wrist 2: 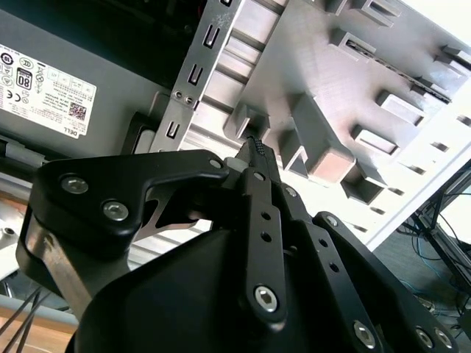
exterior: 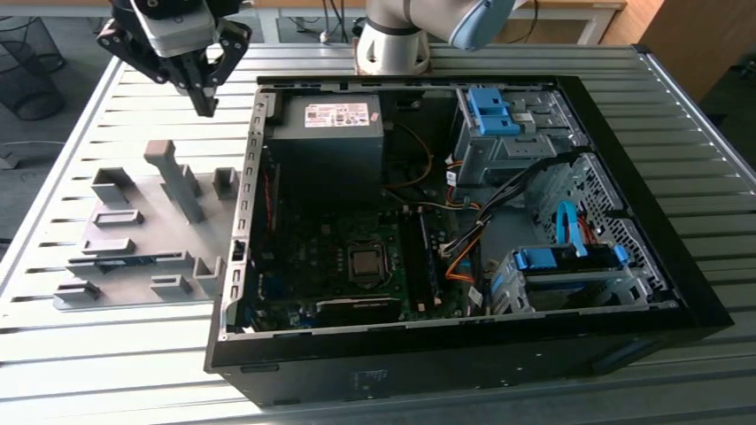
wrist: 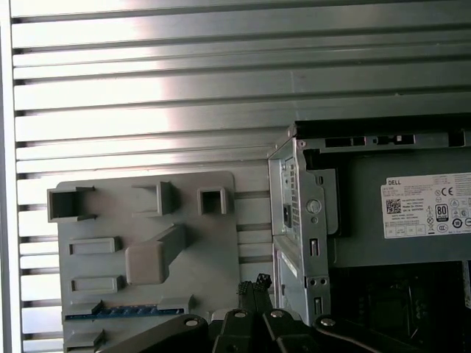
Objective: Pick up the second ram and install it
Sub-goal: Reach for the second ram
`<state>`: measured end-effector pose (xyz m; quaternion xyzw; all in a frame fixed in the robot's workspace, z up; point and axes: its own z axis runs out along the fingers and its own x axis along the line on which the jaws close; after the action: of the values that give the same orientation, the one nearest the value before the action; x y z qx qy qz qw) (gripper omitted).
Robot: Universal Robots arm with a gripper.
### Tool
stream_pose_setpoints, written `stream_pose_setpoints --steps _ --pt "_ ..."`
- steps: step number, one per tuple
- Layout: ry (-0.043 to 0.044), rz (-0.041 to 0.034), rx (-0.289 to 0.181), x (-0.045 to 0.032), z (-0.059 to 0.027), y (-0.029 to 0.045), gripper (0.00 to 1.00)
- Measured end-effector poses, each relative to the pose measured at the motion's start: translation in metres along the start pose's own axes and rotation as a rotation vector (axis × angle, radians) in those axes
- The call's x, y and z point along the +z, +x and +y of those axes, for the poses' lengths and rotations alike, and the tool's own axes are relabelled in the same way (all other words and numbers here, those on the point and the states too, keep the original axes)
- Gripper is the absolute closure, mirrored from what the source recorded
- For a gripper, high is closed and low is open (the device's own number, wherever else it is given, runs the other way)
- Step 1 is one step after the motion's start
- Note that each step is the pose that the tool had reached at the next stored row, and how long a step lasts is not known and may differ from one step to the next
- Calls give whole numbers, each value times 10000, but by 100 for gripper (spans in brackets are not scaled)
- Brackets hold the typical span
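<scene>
The second ram [exterior: 124, 261] is a thin blue stick lying on edge in a slot of the grey holder plate [exterior: 154, 212], on the exterior view's left beside the open computer case [exterior: 473, 354]. In the first wrist view the ram [wrist: 121, 312] lies along one edge of the plate [wrist: 213, 250]. My gripper [exterior: 205, 104] hangs above the far end of the plate, well clear of the ram. Its fingers meet at the tips and hold nothing. Both wrist views show the closed tips of the gripper [wrist 2: 255, 145] [wrist: 254, 283] over the plate [wrist 2: 294, 66] by the case wall.
Inside the case lie the motherboard with its processor socket [exterior: 366, 261], a dark power supply [exterior: 331, 133], cables and light-blue drive brackets [exterior: 490, 111] [exterior: 567, 261]. The case's metal side wall [wrist: 294, 220] rises next to the plate. Everything rests on a ribbed metal table [exterior: 119, 354].
</scene>
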<state>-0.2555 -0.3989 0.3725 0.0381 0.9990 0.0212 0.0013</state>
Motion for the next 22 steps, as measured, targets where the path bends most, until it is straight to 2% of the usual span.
stream_pose_setpoints --steps 22 --pt "0 5 0 12 -4 46 90"
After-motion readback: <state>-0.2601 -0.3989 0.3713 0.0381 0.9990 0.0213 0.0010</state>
